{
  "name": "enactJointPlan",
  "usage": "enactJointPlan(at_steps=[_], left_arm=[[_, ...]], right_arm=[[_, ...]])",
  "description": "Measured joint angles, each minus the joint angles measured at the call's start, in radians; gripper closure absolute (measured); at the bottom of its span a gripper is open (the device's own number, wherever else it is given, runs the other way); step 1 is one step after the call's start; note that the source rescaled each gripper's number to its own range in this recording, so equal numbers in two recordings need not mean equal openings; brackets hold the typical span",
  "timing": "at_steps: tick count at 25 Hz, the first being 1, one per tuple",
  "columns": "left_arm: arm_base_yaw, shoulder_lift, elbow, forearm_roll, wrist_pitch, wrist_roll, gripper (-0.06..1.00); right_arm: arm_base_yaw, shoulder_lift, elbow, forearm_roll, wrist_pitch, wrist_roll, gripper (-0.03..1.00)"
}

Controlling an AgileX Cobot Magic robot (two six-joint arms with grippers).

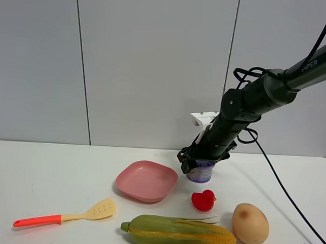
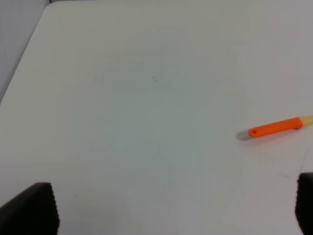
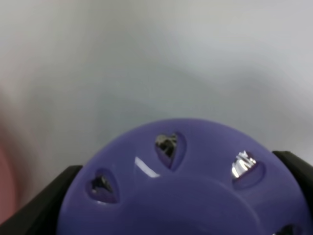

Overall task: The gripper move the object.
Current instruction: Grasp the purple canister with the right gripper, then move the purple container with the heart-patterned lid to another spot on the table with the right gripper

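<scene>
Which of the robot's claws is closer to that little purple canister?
Right. The right gripper straddles the canister; the left gripper hangs over the table near the orange spatula handle, far off.

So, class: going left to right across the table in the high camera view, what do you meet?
In order: spatula → plate → canister → egg. The corn and duck overlap others, so they are left out.
</scene>
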Motion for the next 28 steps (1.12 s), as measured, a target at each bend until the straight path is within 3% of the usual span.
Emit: enactJointPlan(at_steps=[11, 18, 28], left_arm=[[0.0, 0.0, 0.0, 0.0, 0.0, 0.0, -0.06], [0.0, 0.0, 0.0, 0.0, 0.0, 0.0, -0.06], [0.0, 0.0, 0.0, 0.0, 0.0, 0.0, -0.06]], right_arm=[[0.0, 0.0, 0.0, 0.0, 0.007, 0.0, 0.97], [0.0, -0.024, 0.0, 0.0, 0.064, -0.001, 0.97], [0.033, -0.194, 0.0, 0.011, 0.103, 0.008, 0.97]])
